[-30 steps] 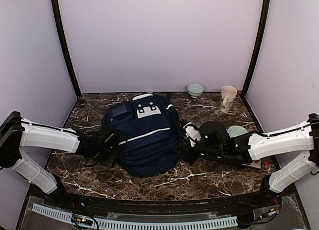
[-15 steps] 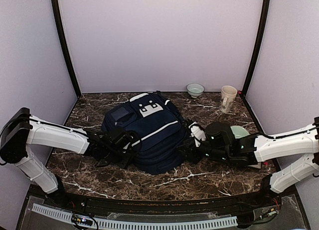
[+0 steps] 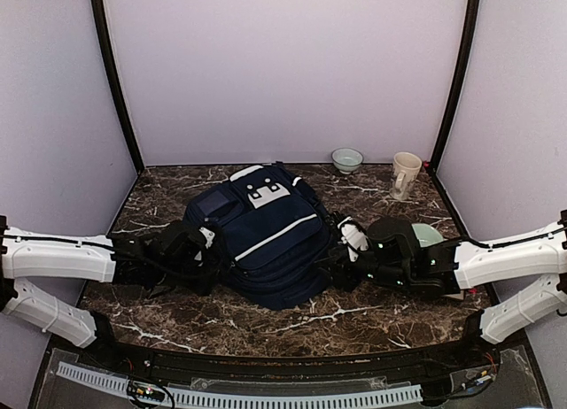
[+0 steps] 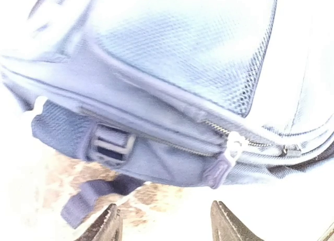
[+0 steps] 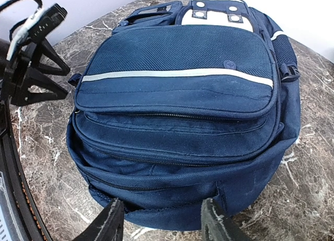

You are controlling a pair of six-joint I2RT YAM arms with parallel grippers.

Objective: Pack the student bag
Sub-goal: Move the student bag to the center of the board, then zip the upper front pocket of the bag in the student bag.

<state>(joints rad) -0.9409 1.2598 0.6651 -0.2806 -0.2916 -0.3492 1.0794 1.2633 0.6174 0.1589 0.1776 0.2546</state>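
The student bag (image 3: 266,236) lies flat on the marble table (image 3: 354,316), front pocket up. The left gripper (image 4: 164,220) is close beside the bag's left side and the right gripper (image 5: 162,220) beside its right. The 2 grippers' jaws stand apart, holding nothing.

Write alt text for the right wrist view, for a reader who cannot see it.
A navy-blue fabric backpack with a white stripe lies on a dark marble table, its visible zips closed and front pocket facing up. The right gripper holds its jaws open at the bag's near bottom edge; the black left arm sits at the frame's upper left.
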